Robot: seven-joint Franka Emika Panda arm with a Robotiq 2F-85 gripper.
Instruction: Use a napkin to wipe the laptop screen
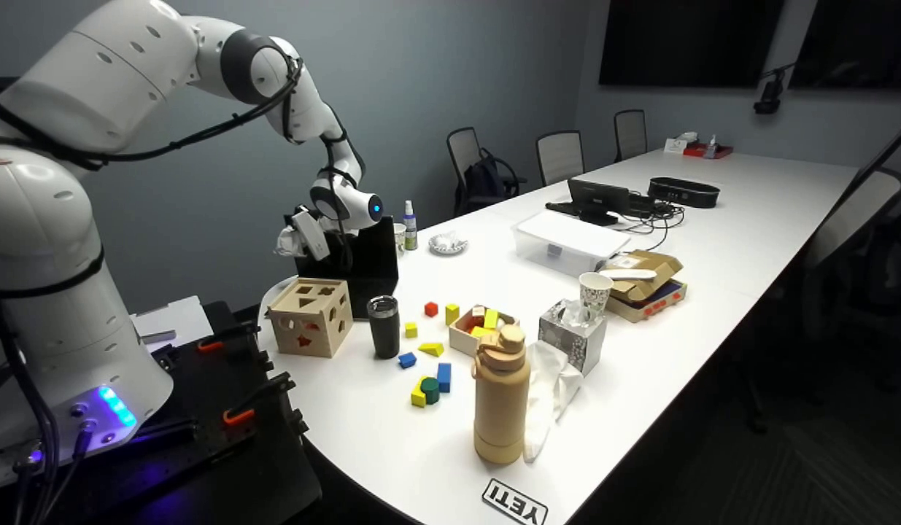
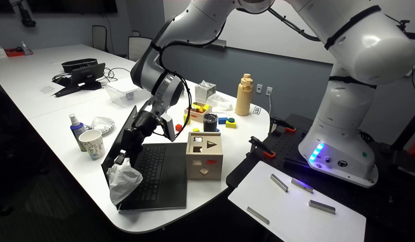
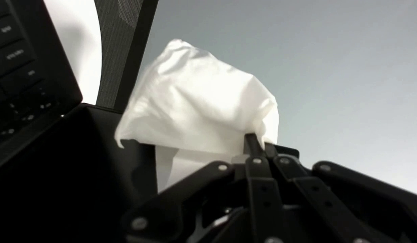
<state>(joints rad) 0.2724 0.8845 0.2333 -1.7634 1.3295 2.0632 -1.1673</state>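
Observation:
My gripper [image 3: 260, 143] is shut on the white crumpled napkin [image 3: 194, 101], which hangs out beyond the fingertips. In an exterior view the gripper [image 2: 121, 157] points down at the laptop's outer end, with the napkin [image 2: 123, 179] below it. The dark laptop screen [image 2: 110, 159] stands open beside it, partly hidden by the arm and napkin. The napkin lies in front of the screen's near end; whether it touches is hard to tell. The screen also shows in an exterior view [image 1: 381, 248] and in the wrist view [image 3: 93, 189]. The napkin also appears in an exterior view [image 1: 287, 242].
A wooden shape cube [image 2: 204, 158] stands at the keyboard's edge. A black tumbler [image 1: 384, 328] is close by. A paper cup [image 2: 92, 144] and a spray bottle [image 2: 77, 131] stand behind the screen. Several blocks, a tan bottle [image 1: 502, 397] and a tissue box [image 1: 573, 335] are farther off.

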